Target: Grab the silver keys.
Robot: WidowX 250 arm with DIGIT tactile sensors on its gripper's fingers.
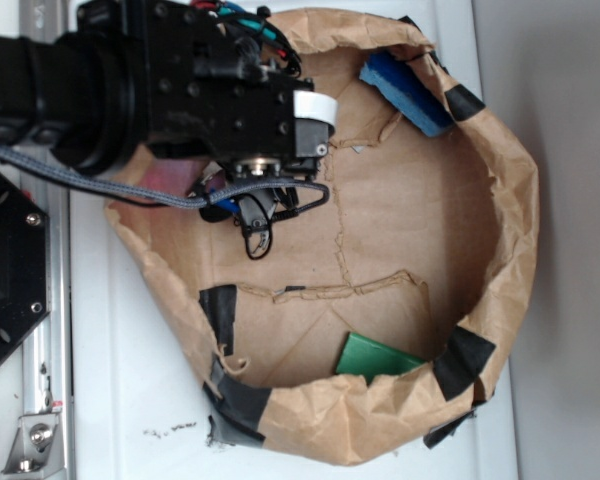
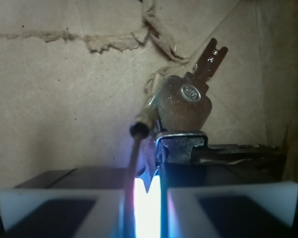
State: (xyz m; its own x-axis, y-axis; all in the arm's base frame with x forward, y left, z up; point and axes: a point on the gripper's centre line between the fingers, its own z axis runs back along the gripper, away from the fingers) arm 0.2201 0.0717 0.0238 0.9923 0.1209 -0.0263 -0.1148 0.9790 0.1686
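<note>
The silver keys (image 2: 185, 105) stick out just past my fingertips in the wrist view, a broad key head with a notched blade pointing up and a ring hanging to its left. My gripper (image 2: 147, 194) is shut on them, its two fingers pressed to a narrow bright slit. In the exterior view the gripper (image 1: 248, 205) hangs over the left part of the brown paper floor, with the keys (image 1: 256, 238) dangling under it. I cannot tell whether the keys touch the paper.
A crumpled brown paper wall (image 1: 512, 230) patched with black tape rings the work area. A blue block (image 1: 408, 92) leans at the back right. A green block (image 1: 376, 357) lies by the front wall. Black arm hardware fills the upper left.
</note>
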